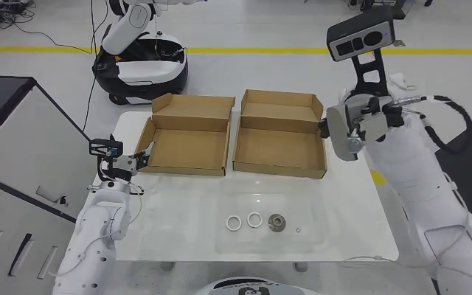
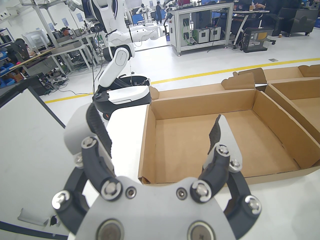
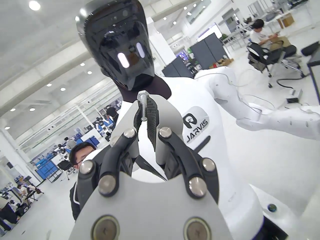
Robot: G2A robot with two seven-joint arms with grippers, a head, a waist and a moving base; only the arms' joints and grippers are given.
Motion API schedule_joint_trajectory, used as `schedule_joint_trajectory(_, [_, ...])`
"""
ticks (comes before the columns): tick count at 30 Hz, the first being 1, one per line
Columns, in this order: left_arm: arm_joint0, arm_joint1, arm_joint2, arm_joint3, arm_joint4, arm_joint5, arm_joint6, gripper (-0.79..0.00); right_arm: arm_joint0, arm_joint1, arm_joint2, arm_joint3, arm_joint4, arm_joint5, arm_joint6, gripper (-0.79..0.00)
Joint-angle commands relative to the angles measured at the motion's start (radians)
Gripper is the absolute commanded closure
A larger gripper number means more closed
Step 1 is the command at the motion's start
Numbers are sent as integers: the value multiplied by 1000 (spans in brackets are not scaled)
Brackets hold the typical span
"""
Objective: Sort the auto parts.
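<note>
Two white rings (image 1: 234, 222) (image 1: 255, 219), a dark metal hub (image 1: 277, 222) and a tiny white piece (image 1: 298, 229) lie in a row near the table's front. Behind them stand two open cardboard boxes, the left box (image 1: 184, 144) (image 2: 205, 93) and the right box (image 1: 280, 147) (image 2: 295, 93), both with bare floors. My left gripper (image 1: 140, 158) (image 2: 155, 116) hangs open at the left box's outer wall, holding nothing. My right gripper (image 1: 324, 127) (image 3: 142, 104) is raised beside the right box's far right corner, turned up toward the robot's head, and is shut on a threaded steel bolt (image 3: 143, 108).
The white table (image 1: 169, 221) has free room between the boxes and the row of parts. Another white robot (image 1: 140, 59) stands on the floor beyond the far edge. A grey panel (image 1: 29, 125) sits left of the table.
</note>
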Motion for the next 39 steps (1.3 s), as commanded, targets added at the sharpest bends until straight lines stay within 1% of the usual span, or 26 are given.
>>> schedule_joint_trajectory(1, [0,0,0,0,0,0,0,-785,-14,-8,-2,3,54,-1,10,0])
schedule_joint_trajectory(6, [0,0,0,0,0,0,0,-785,-32,-29,0,10,150,-4,47,0])
schedule_joint_trajectory(10, [0,0,0,0,0,0,0,-785,-34,-42,6,18,163,6,58,0])
schedule_joint_trajectory(16, [0,0,0,0,0,0,0,-785,-33,-51,27,30,76,38,57,0])
schedule_joint_trajectory(24, [0,0,0,0,0,0,0,-785,-23,-47,64,32,-146,101,56,0])
schedule_joint_trajectory(28, [0,0,0,0,0,0,0,-785,-31,-48,78,22,-179,115,53,0])
schedule_joint_trajectory(31, [0,0,0,0,0,0,0,-785,-41,-51,87,18,-167,119,51,0])
schedule_joint_trajectory(32, [0,0,0,0,0,0,0,-785,-50,-55,89,16,-130,117,47,0])
schedule_joint_trajectory(39, [0,0,0,0,0,0,0,-785,-69,-71,106,11,-19,114,58,0])
